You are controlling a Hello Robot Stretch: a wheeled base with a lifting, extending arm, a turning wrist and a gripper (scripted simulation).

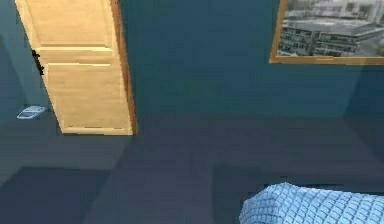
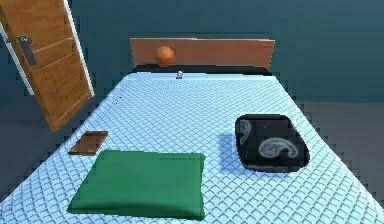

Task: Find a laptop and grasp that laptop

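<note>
1. Step in hand, as a judgement: the search. Where the laptop is cannot be told; nothing here has a clear laptop shape.
2. The gripper's state, and whether it holds anything, cannot be told.
3. Forward view: a pale wooden door (image 1: pixel 80 65) in the upper left, set in a dark blue wall (image 1: pixel 200 60). A framed picture (image 1: pixel 330 30) hangs in the upper right corner. A small pale flat thing (image 1: pixel 31 112) lies on the floor (image 1: pixel 150 170) at the left edge, too small to name. A corner of a bed (image 1: pixel 320 205) with a light blue quilted cover pokes in at the lower right.
4. Arm side view: the bed spreads across the frame, with a wooden headboard (image 2: pixel 215 50) at top centre.
5. On the bed: an orange ball (image 2: pixel 165 54) against the headboard, with a tiny dark thing (image 2: pixel 179 74) just below it. A green pillow lies at lower centre-left. A dark cushion-like thing (image 2: pixel 268 142) with pale swirls lies at right. A small flat brown rectangle (image 2: pixel 88 144) sits near the left edge.
6. Next move, as a judgement: turn or drive to look over more of the room, and check the brown rectangle more closely, since it is the flattest candidate.
7. In the way: the bed corner, close in the forward view's lower right, limits driving straight ahead on that side.
</note>
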